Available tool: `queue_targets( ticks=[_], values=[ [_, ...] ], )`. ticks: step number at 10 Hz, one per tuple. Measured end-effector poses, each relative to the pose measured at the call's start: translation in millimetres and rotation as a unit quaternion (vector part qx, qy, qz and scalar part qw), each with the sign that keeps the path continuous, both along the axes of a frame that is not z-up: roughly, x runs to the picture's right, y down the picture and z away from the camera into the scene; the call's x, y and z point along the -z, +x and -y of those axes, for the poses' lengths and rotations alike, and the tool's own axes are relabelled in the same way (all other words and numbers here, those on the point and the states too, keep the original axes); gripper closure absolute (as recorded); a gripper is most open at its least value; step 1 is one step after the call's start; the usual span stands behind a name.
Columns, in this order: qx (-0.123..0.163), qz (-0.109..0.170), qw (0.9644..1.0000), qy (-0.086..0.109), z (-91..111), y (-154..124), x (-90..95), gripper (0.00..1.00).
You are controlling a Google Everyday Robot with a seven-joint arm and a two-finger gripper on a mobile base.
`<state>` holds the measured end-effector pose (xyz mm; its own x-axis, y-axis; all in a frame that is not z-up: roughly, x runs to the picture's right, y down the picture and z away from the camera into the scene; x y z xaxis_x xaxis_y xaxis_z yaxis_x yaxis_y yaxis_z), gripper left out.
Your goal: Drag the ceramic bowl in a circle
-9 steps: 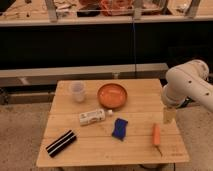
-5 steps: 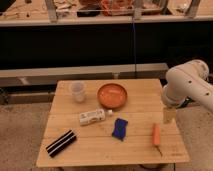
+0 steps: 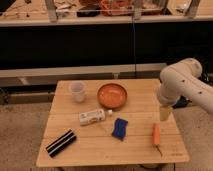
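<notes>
We see our gripper (image 3: 165,114) hanging over the counter's (image 3: 140,150) right side, jaws spread apart and empty, a slim orange object (image 3: 156,135) just below it, the ceramic bowl (image 3: 112,95) well apart to its left, translucent cup (image 3: 77,91) beyond

Counter (image 3: 142,100) with obstacles. The bowl (image 3: 112,95) sits at centre rear. A cup (image 3: 77,91) stands near its left, a bottle (image 3: 93,117) lies just in front, and a blue sponge (image 3: 119,128) lies farther forward. Bare wood runs right of the bowl up to the claw (image 3: 164,113), which hangs with jaws apart by the right edge, behind an orange stick (image 3: 156,134). A black bar (image 3: 61,143) occupies the front-left corner.
</notes>
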<state>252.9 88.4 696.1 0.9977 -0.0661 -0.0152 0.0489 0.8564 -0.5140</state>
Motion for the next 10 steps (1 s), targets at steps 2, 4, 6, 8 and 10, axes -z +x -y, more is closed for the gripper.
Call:
queue_targets(
  ticks=[2, 4, 6, 8, 10],
  values=[
    [0.016, 0.005, 0.9998, 0.005, 5.2, -10.7, -3.5, 0.2],
    [0.038, 0.015, 0.9991, 0.012, 8.9, -12.8, -8.3, 0.2],
    [0.06, 0.029, 0.9975, 0.021, 14.4, -28.3, -13.9, 0.2],
    [0.077, 0.039, 0.9959, 0.027, 18.0, -39.2, -17.6, 0.2],
    [0.097, 0.053, 0.9932, 0.036, 23.3, -41.0, -21.8, 0.2]
  ],
)
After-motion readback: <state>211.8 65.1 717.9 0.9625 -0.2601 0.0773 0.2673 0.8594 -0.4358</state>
